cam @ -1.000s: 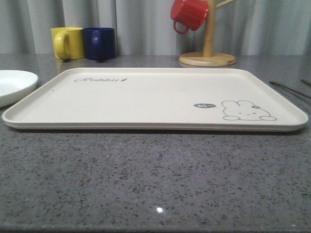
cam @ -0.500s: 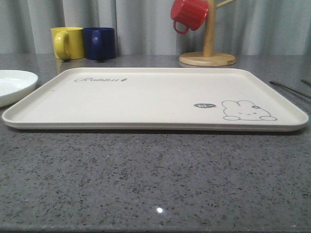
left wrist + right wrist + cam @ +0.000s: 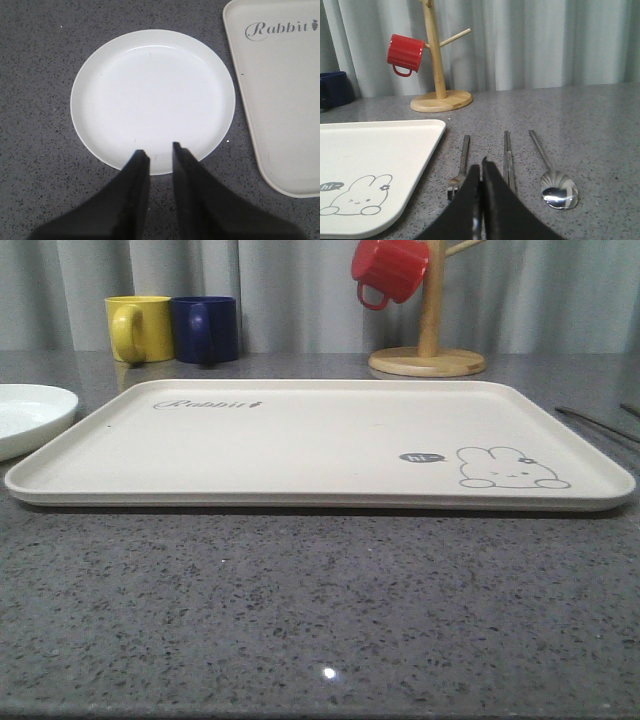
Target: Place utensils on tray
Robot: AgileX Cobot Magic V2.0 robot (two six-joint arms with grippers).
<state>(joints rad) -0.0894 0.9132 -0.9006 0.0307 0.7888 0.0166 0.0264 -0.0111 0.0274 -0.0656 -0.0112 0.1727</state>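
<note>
The cream tray with its rabbit drawing lies flat across the middle of the table, with nothing on it. To its right on the grey counter lie a fork, a pair of chopsticks and a spoon, side by side and parallel. A thin utensil shows at the right edge of the front view. My right gripper is shut and empty, hovering between the fork and the chopsticks. My left gripper hangs over the near rim of a white plate, its fingers narrowly apart and empty, with the tray's corner beside it.
The white plate sits left of the tray. A yellow mug and a dark blue mug stand at the back left. A wooden mug tree holding a red mug stands at the back right. Curtains close off the back.
</note>
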